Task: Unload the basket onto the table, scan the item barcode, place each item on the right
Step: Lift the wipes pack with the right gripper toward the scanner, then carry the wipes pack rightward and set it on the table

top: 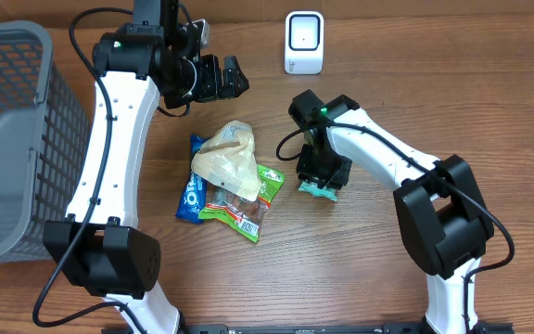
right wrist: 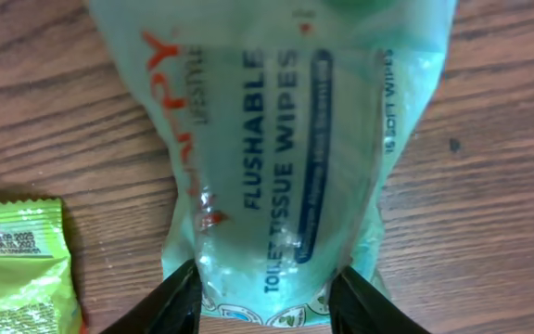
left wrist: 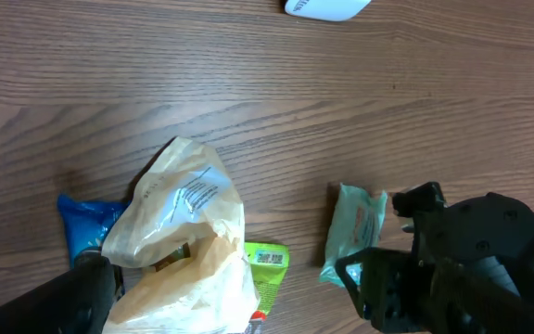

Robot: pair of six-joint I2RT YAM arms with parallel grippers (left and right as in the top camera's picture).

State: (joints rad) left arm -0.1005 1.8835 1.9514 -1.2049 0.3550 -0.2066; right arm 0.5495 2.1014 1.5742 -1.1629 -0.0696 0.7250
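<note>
Right wrist view: the right gripper (right wrist: 265, 299) straddles a pack of flushable wipes (right wrist: 286, 158). One finger sits against each long edge near one end, and the film narrows between them, so I judge it clenched on the pack across its short width. The pack is tilted up off the bench (right wrist: 489, 186) toward the wrist camera, with its long axis running straight away from the gripper.

From overhead, the right gripper (top: 324, 172) hides most of the pack, and only a teal corner (top: 318, 192) shows. The white barcode scanner (top: 304, 42) stands toward the far edge of the bench, well apart from the pack, with bare wood between them. That is the open lane for the carry.

The snack pile crowds the left side: the green packet (top: 265, 190) is near the pack, and the tan bag (top: 230, 153) and blue Oreo pack (top: 189, 197) lie beyond it.

The left gripper (top: 225, 79) hangs released above the bench, near the scanner but holding nothing. The wire basket (top: 7, 139) sits far left, out of the way.

No barcode shows on the upper face, so the pack will probably need turning toward the scanner.
</note>
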